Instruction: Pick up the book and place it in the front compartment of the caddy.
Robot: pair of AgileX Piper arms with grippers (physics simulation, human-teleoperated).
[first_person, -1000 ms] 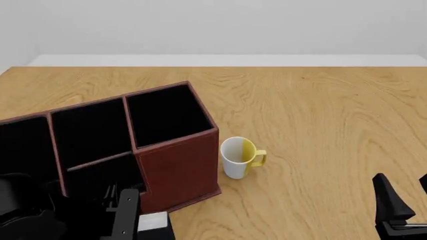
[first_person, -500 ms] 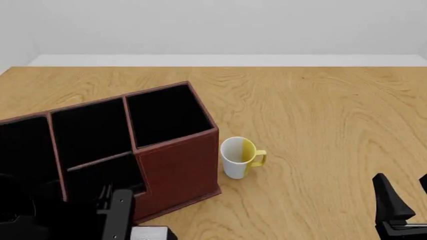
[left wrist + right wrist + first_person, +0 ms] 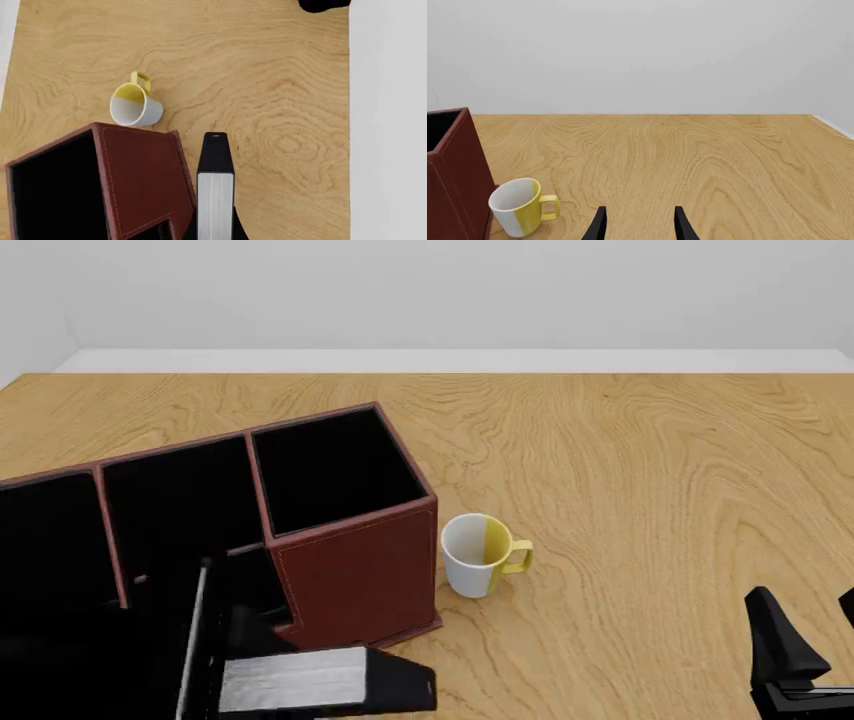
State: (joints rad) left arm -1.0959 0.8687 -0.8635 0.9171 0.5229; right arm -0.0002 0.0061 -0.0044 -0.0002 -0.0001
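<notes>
front view: one book (image 3: 327, 679), one caddy (image 3: 360, 565), one mug (image 3: 478, 555).

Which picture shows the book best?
The left wrist view: the book fills the middle, showing its black cover and grey page edges, held in the left hand. The front view catches it low at the edge. The right wrist view misses it.

The right gripper (image 3: 639, 225) hangs over the wooden table (image 3: 707, 160), its two dark fingers parted with nothing between them. A white-and-yellow mug (image 3: 520, 206) stands upright just beside the red-brown caddy (image 3: 454, 180).
</notes>
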